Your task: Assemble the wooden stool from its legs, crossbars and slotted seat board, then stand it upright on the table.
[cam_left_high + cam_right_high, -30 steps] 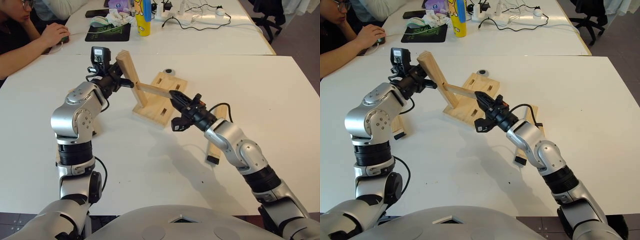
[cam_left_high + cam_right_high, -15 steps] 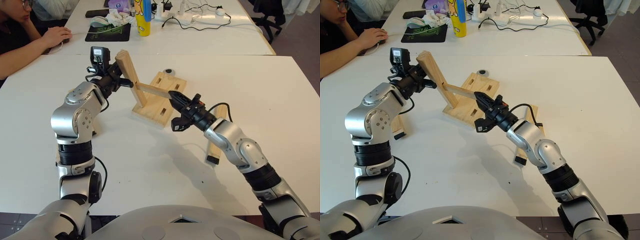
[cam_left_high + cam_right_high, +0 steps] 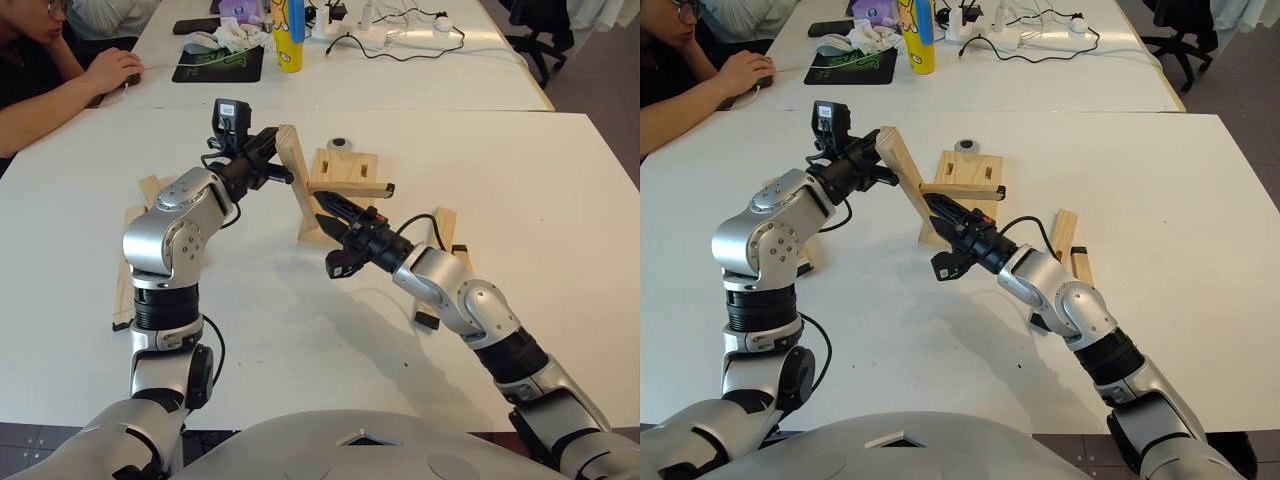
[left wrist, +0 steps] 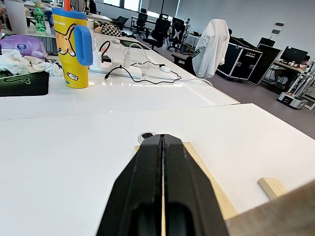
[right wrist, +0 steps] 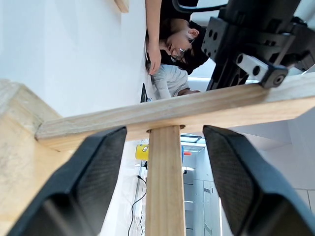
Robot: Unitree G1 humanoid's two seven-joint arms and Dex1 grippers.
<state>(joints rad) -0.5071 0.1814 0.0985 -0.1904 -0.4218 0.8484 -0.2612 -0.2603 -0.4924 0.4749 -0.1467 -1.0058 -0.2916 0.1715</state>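
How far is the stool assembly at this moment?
Done: one crossbar sits joined to a leg. In hand: the left gripper touches that tilted leg; the right gripper is open beside the crossbar. Left: loose wooden pieces lie on the table; the stool is not standing.

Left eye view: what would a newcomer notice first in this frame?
The tilted wooden leg at mid-table stands out, its top touched by the left gripper and a crossbar sticking out sideways. The right gripper sits open beside that crossbar, over the slotted seat board lying flat on the table. Spare wooden pieces lie at the left.
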